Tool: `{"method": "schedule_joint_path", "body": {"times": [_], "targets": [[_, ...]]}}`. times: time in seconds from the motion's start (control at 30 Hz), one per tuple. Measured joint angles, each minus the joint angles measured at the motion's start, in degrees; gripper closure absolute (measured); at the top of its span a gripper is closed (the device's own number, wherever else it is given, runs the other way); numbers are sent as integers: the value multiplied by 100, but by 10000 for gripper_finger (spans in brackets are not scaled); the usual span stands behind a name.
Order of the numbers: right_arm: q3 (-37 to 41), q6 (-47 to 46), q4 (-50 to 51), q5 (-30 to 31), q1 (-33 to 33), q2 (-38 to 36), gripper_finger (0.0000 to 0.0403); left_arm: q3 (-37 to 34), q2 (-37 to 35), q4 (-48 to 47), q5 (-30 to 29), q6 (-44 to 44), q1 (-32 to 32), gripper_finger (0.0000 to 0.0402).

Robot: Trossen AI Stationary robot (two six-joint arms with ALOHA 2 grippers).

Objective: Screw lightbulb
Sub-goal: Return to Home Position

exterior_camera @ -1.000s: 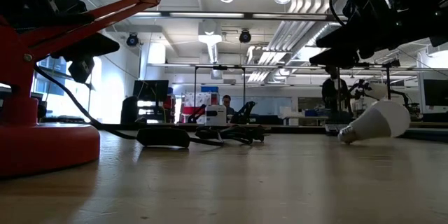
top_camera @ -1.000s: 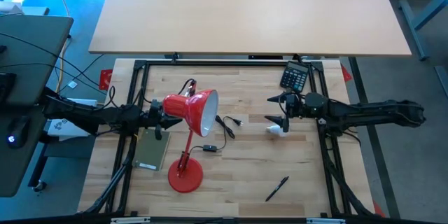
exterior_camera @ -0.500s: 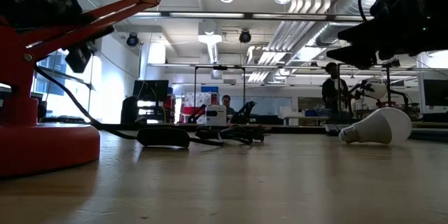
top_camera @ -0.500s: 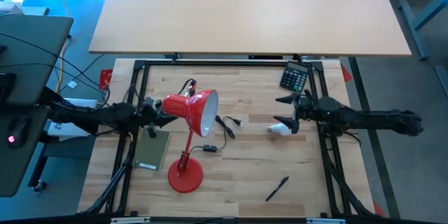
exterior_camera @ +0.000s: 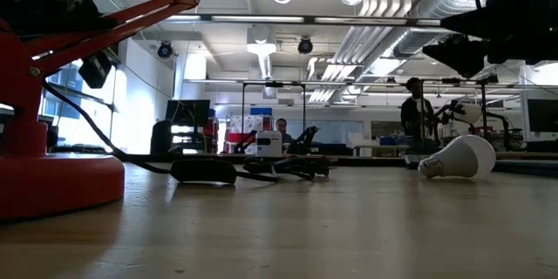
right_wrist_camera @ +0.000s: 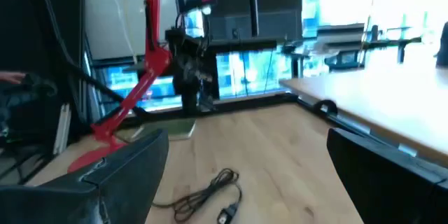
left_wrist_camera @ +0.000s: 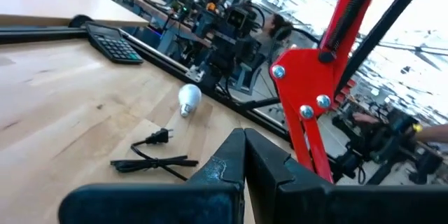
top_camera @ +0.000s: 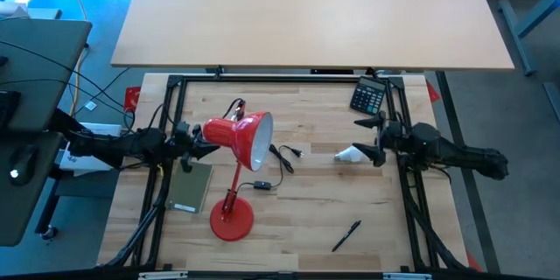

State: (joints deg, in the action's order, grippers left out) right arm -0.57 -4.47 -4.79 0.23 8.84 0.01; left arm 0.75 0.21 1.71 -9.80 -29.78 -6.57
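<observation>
One lightbulb [top_camera: 350, 154] lies sideways on the table [top_camera: 306, 219], apart from the red lamp [top_camera: 232, 220] | right gripper [top_camera: 371, 140] well above it, spread open, empty | left gripper [top_camera: 194, 143] just beside the lamp shade [top_camera: 252, 137], fingers pressed together.

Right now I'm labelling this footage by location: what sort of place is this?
Likely a robotics lab or workshop: a metal-framed wooden workbench, exposed ceiling ducts, and lit screens beyond the table.
</observation>
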Motion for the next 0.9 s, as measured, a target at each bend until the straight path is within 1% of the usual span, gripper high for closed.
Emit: {"method": "schedule_joint_path", "body": {"times": [0.13, 0.4, 0.9], "targets": [[3, 0, -308, 22, -113, -2, 20, 0, -2, -33, 177, 0, 20, 401], [3, 0, -82, 28, -506, -2, 20, -2, 162, -28, 200, -2, 17, 401], [5, 0, -2, 35, -525, 42, 20, -2, 209, -25, 185, 0, 17, 401]]}}
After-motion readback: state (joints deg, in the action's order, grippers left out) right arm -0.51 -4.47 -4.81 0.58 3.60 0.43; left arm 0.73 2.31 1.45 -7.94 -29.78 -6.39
